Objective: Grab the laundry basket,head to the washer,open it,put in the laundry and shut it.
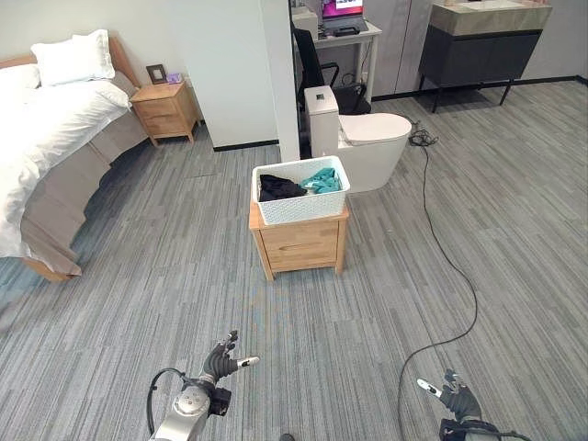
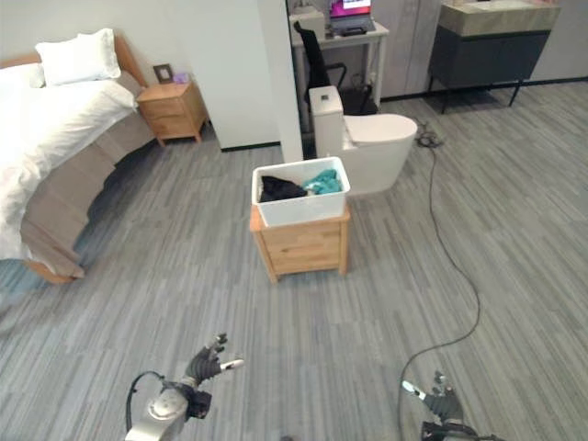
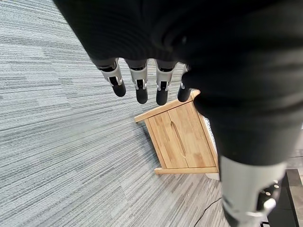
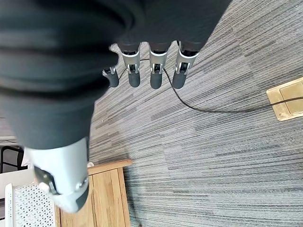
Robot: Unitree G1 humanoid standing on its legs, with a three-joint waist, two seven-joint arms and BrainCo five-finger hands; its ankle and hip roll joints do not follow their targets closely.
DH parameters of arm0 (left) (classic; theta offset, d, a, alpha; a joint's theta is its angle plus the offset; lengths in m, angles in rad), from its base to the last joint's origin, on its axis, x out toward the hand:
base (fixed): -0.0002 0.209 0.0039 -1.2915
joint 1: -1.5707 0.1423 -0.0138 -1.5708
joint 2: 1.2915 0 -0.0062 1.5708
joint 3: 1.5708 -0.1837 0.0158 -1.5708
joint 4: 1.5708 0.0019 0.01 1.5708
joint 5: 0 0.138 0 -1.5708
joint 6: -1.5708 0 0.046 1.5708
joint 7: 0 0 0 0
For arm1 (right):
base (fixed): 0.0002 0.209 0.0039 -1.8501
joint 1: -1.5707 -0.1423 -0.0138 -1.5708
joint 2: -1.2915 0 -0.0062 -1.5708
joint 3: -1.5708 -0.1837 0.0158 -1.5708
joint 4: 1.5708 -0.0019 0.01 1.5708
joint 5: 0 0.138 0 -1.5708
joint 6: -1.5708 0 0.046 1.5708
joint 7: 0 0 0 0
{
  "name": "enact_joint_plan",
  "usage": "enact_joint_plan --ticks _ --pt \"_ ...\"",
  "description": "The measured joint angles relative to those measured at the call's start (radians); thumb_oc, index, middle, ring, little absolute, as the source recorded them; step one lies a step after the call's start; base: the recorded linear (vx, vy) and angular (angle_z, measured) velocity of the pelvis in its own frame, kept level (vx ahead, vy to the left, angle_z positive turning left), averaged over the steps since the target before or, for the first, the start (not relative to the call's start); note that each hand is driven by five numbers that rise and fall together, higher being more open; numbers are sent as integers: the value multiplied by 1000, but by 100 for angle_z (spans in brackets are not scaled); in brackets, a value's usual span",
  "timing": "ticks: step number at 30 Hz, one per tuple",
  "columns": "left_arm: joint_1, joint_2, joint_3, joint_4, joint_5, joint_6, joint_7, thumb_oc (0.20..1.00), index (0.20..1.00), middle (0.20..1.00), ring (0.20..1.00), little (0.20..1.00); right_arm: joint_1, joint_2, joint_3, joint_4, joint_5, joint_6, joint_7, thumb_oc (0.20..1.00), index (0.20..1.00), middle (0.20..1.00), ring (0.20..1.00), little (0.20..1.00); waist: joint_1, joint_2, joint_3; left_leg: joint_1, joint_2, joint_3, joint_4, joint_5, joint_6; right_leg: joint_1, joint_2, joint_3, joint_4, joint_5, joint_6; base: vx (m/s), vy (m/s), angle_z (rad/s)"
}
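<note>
At the far left a bed [image 1: 55, 138] with white covers and pillows stands against the wall, and a wooden nightstand [image 1: 165, 110] sits beside it. Low in the head view the left hand [image 1: 223, 360] hangs over the grey striped floor [image 1: 138, 303], its fingers loosely spread and holding nothing. In the middle of the room a white laundry basket [image 1: 301, 190] rests on top of a small wooden cabinet [image 1: 299, 243]; dark and teal laundry [image 1: 299, 184] lies inside it. The basket is well apart from both hands. Just behind the cabinet is a white toilet-shaped fixture [image 1: 363, 138], and beyond it what looks like a laptop on a counter [image 1: 349, 35]. Further right, a dark sideboard [image 1: 478, 46] stands by the wall. At the lower right the right hand [image 1: 452, 393] is also relaxed and empty above the floor.
</note>
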Motion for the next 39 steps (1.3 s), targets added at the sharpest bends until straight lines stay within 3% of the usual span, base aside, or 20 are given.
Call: enact_joint_plan --ticks 15,17,23,31,35,37,38,39 --pt "-1 2 0 -8 0 10 0 1000 1000 1000 1000 1000 -41 12 23 30 76 22 30 1000 1000 1000 1000 1000 8 -34 24 14 -13 4 4 -6 0 15 -5 6 6 18 -2 -21 59 -2" --pt "-30 21 6 -89 0 19 0 1000 1000 1000 1000 1000 -91 -11 43 14 56 27 23 1000 1000 1000 1000 1000 29 -30 88 -31 -26 23 89 -36 22 -79 -23 10 177 -48 15 -113 89 -18" --pt "-61 50 30 -99 0 25 1 1000 1000 1000 1000 1000 -123 0 54 0 27 29 23 1000 1000 1000 1000 1000 48 -65 139 -88 -68 36 194 -86 33 -176 -74 18 360 -146 25 -13 50 -1" --pt "-35 47 28 -89 -1 31 -3 1000 1000 1000 1000 1000 -131 15 92 -9 25 42 34 1000 1000 1000 1000 1000 57 -49 125 -73 -45 109 166 -88 50 -170 -50 91 288 -95 37 20 81 -31" --pt "-55 50 28 -96 1 31 -7 1000 1000 1000 1000 1000 -156 17 92 14 30 49 32 1000 1000 1000 1000 1000 58 -44 125 -66 -51 128 153 -90 71 -190 -55 101 341 -84 54 -7 133 -12" --pt "-61 49 26 -99 2 36 -8 1000 1000 1000 1000 1000 -166 17 92 7 29 52 31 1000 1000 1000 1000 1000 59 -29 136 -52 -45 128 150 -95 83 -239 -58 82 463 -80 105 13 57 -1" --pt "-57 50 22 -112 2 37 -9 1000 1000 1000 1000 1000 -160 17 92 -6 28 54 30 1000 1000 1000 1000 1000 59 -23 138 -32 -46 127 140 -93 81 -279 -71 57 543 -98 151 102 118 2" --pt "-53 49 22 -114 4 37 -9 1000 1000 1000 1000 1000 -161 19 93 -6 27 55 30 1000 1000 1000 1000 1000 63 -23 140 -19 -55 127 144 -112 106 -306 -92 60 550 -66 159 104 117 5"
